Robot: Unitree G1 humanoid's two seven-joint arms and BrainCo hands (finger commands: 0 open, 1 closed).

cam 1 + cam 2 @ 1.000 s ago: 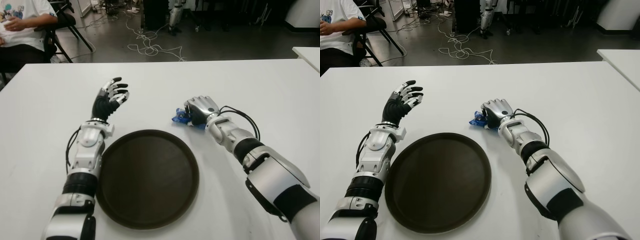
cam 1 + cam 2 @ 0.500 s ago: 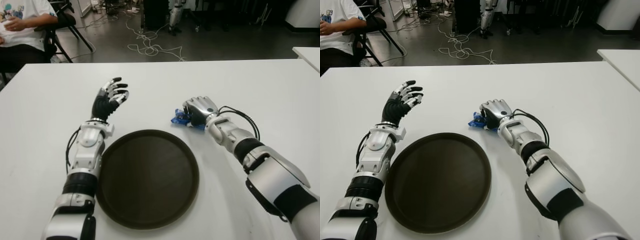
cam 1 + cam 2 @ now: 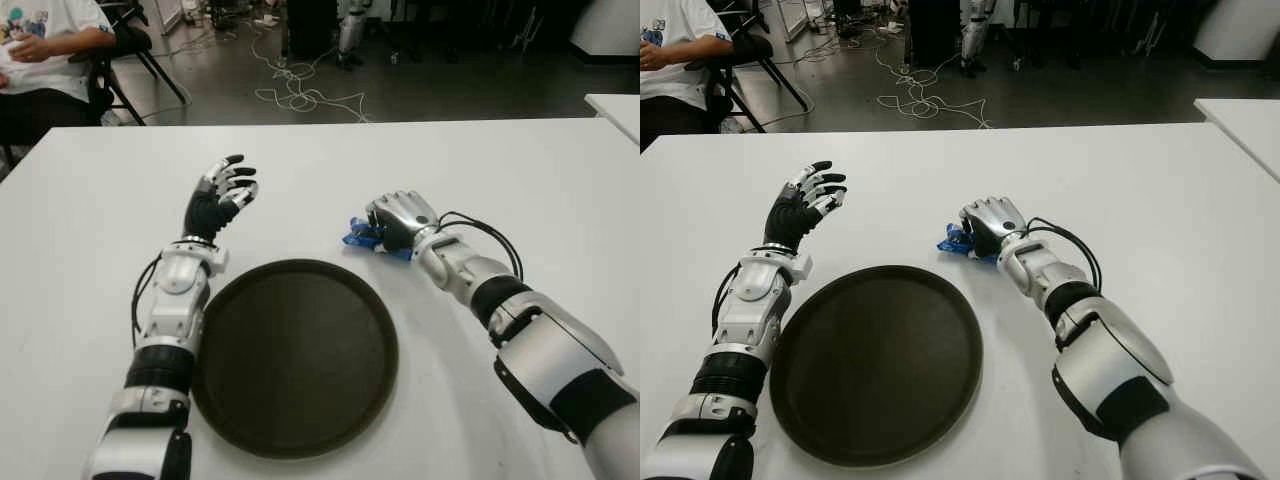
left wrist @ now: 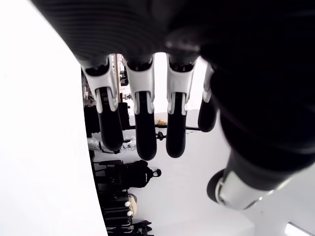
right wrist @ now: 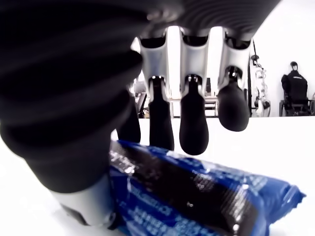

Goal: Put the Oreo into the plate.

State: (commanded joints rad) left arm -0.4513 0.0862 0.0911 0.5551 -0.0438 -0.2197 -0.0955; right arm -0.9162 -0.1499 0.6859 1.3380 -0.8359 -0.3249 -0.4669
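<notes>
My right hand (image 3: 400,220) is down on the white table (image 3: 500,170), just beyond the far right rim of the dark round plate (image 3: 290,355). Its fingers (image 5: 191,123) reach out beyond the blue Oreo packet (image 3: 362,236), with the thumb beside the packet, and the wrapper is not clamped between thumb and fingers. In my right wrist view the packet (image 5: 197,196) lies lengthwise under my palm, its blue and black print plainly showing. One end of the wrapper sticks out from my hand toward my left, near the plate's rim but apart from it. The Oreo is not in the plate.

My left hand (image 3: 220,195) shows beyond the plate's far left rim, raised above the table with the palm turned inward. Its fingers (image 4: 142,123) are spread and loosely bent, gripping nothing.

The plate sits close to the table's near edge, between my two forearms. At the far left corner of the table, a person (image 3: 45,50) in a white shirt sits on a chair, and cables (image 3: 300,95) trail over the floor past the far edge.
</notes>
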